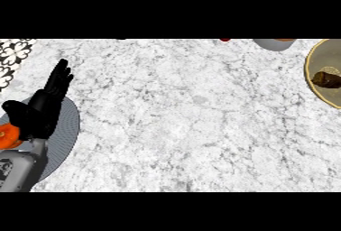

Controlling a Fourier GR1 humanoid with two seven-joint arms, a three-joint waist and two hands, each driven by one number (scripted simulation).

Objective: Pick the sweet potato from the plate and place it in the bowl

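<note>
Looking down on the pale marbled counter [193,117], I see only one arm, coming in at the lower left corner: a grey forearm [16,173] ending in the black left hand [41,108]. The fingers [60,76] are stretched out straight and lie close together, pointing up and a little to the right, with the thumb [15,107] sticking out toward the left edge. The hand holds nothing. It hovers above a grey round dish [66,135] that is cut off by the left edge, and I cannot tell whether this is the bowl or a plate. Just beside the wrist, at the very edge, sits something orange [8,137], partly hidden by the hand; too little of it shows to name it. Far over on the right, well apart from the hand, a bowl [313,58] with a yellowish rim runs off the right edge, and in it lies a dark brown lump [326,79], which may be the sweet potato, though I cannot be sure. At the top edge a grey rounded object [272,44] peeks in, with a small dark red thing [226,40] to its left. A black-and-white patterned patch [13,56] fills the upper left corner. The right hand does not show anywhere.
</note>
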